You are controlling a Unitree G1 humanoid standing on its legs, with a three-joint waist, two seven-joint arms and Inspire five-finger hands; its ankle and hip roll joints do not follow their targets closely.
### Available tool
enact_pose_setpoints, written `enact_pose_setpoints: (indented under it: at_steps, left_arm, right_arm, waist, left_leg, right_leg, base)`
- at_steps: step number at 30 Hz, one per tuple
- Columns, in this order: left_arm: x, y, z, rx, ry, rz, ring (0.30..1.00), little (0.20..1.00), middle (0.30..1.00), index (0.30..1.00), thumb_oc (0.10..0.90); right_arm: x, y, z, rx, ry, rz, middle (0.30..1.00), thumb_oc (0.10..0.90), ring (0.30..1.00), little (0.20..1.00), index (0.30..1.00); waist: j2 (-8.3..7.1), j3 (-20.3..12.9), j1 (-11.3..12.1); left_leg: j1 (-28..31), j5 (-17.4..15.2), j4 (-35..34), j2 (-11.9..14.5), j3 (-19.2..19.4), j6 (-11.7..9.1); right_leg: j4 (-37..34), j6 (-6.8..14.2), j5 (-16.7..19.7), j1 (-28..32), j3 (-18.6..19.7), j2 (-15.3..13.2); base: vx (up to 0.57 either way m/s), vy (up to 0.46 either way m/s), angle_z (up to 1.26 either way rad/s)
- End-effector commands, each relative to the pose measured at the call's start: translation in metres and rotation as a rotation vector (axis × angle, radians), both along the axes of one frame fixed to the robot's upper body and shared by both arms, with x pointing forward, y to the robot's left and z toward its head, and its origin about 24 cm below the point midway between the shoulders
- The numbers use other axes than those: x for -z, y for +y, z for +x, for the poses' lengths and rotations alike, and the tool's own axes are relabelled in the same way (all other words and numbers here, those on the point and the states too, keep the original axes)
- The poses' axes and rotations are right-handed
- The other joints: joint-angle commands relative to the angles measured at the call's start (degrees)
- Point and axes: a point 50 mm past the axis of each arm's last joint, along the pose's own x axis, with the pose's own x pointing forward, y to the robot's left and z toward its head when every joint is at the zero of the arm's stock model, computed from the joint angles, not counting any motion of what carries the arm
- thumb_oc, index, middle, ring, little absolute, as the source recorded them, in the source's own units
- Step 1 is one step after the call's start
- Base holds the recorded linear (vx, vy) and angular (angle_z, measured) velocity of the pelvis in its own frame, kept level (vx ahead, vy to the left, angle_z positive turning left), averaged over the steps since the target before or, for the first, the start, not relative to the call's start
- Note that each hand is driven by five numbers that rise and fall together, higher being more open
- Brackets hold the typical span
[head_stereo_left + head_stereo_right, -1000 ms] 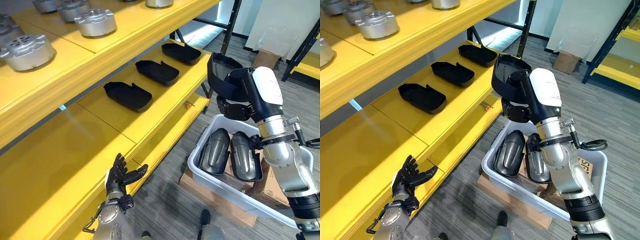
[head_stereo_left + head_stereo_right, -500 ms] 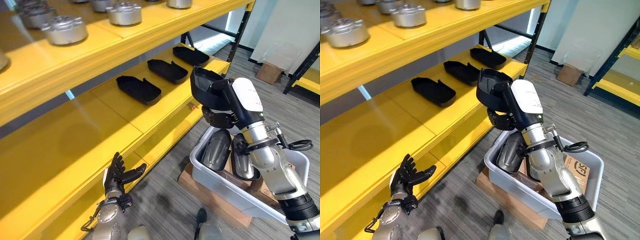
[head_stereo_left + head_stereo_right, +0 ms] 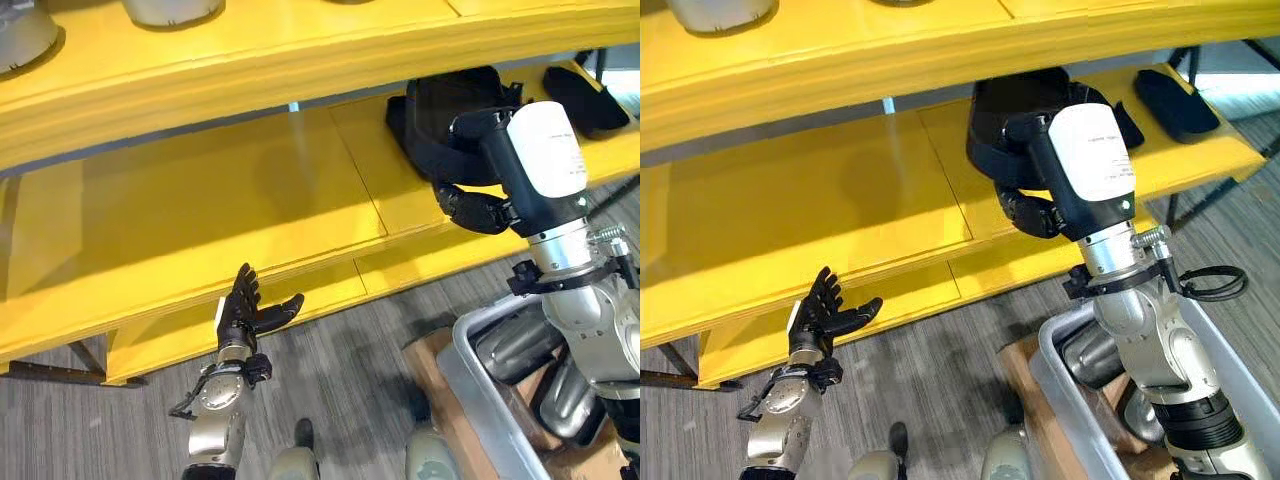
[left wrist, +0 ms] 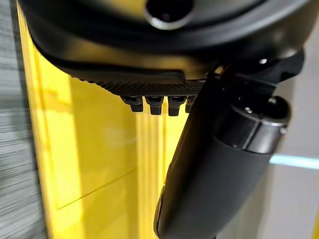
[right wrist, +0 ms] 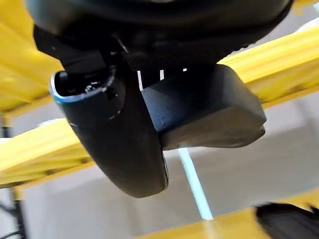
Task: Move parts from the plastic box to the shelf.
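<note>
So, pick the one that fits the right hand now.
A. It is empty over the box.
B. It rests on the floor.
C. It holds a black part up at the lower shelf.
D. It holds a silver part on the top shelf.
C: the right hand is curled round a black part, raised over the yellow lower shelf, away from the box.

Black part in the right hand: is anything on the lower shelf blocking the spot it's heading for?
Nothing visible does. The right hand holds the black part over the lower shelf, whose surface to its left is bare yellow. Another black part lies further right, clear of it.
</note>
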Motion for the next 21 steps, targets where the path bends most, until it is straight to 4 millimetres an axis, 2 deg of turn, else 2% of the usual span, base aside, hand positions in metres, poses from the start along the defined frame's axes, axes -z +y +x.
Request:
enact_pose_setpoints:
  at_steps: [1,3,12,21]
  left_arm:
    - [-0.039,-0.011,0.007,0.064,-0.218,0.006,1.000,1.000,1.000,1.000,0.900]
    - [-0.033,-0.012,0.003,0.058,-0.192,-0.012,1.000,1.000,1.000,1.000,0.900]
    - [-0.022,-0.007,-0.006,0.028,-0.149,-0.036,1.000,1.000,1.000,1.000,0.900]
    - [-0.017,-0.003,-0.013,0.010,-0.130,-0.045,1.000,1.000,1.000,1.000,0.900]
  right_arm:
    - [-0.056,0.006,-0.012,-0.052,-0.298,0.078,0.300,0.400,0.300,0.300,0.300]
    - [-0.055,0.008,-0.013,-0.069,-0.287,0.083,0.300,0.400,0.300,0.300,0.300]
    - [-0.056,0.017,-0.013,-0.123,-0.270,0.083,0.300,0.400,0.300,0.300,0.300]
    - [-0.054,0.022,-0.012,-0.155,-0.247,0.101,0.300,0.400,0.300,0.300,0.300]
  waist:
    - [0.15,-7.63,-1.73]
    - [0.55,-8.82,-1.52]
    - [2.17,-10.84,-1.22]
    - [3.22,-11.53,-0.81]
  left_leg:
    - [0.14,2.67,-5.36,-0.51,1.74,3.79]
    - [-0.84,3.10,-5.36,0.99,1.70,3.96]
    - [-2.80,4.59,-5.36,4.10,1.68,4.03]
    - [-2.49,5.27,-5.36,4.72,1.61,3.95]
  right_leg:
    - [-1.95,0.71,-5.28,-1.40,1.14,-1.06]
    - [-3.26,0.83,-5.71,-0.55,0.25,-0.41]
    - [-6.01,1.13,-6.04,1.84,-2.02,1.22]
    - [-5.37,1.15,-6.12,3.18,-1.87,1.97]
  base:
    - [0.06,-0.208,0.01]
    - [0.06,-0.200,-0.08]
    - [0.04,-0.155,0.03]
    - [0.03,-0.074,0.05]
